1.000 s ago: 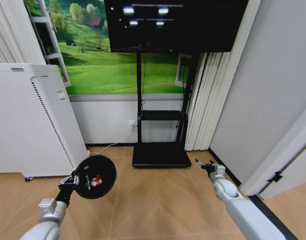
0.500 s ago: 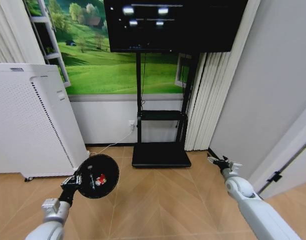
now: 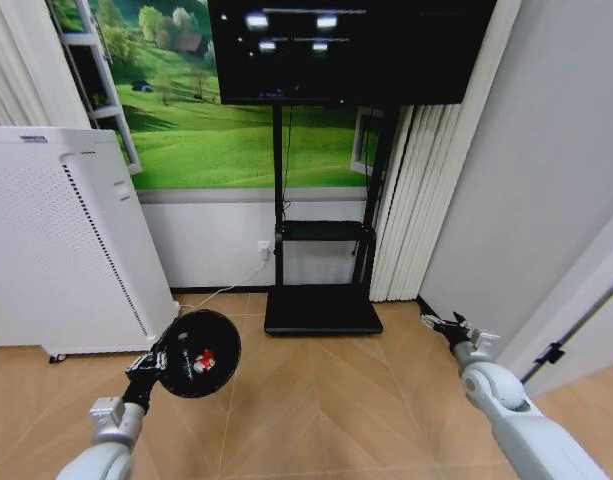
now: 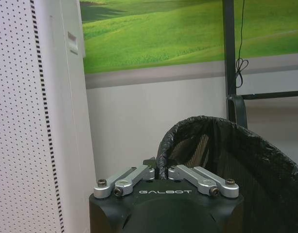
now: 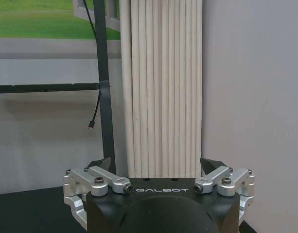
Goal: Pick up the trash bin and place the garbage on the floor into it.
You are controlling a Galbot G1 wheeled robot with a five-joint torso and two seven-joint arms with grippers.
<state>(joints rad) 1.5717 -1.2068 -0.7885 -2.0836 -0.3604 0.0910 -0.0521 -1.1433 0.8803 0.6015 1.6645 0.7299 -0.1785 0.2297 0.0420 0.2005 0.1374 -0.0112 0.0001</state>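
- The white perforated cabinet (image 3: 56, 240) is standing at the robot's left against the wall, its left side running off the head view; the left wrist view is catching its dotted face (image 4: 22, 121) beside the bin.
- The dark screen (image 3: 346, 50) on its black stand (image 3: 323, 310) is sitting ahead at the wall, its top edge cut off, with pale curtain folds (image 3: 411, 200) hanging just to its right.
- The wooden floor (image 3: 326, 410) is lying between the two arms.
- The trash bin (image 3: 197, 353) is hanging above the floor at the lower left, in front of the cabinet, tipped so its round mouth is facing the head camera. In the left wrist view a crinkled black liner is covering the rim (image 4: 207, 126), and the bin's far side is running off the picture.
- The left claw (image 3: 146, 366) is pinching the bin's near rim, its fingers drawn tight together on the edge (image 4: 161, 170); the fingertips themselves are hidden behind the liner.
- The right claw (image 3: 454, 328) is hovering over the floor at the right, near the wall and well apart from the bin, its fingers spread wide and gripping nothing (image 5: 156, 167).
- The garbage (image 3: 200, 362) is lying inside the bin as a small red-and-white spot, too small to tell how many pieces it is.
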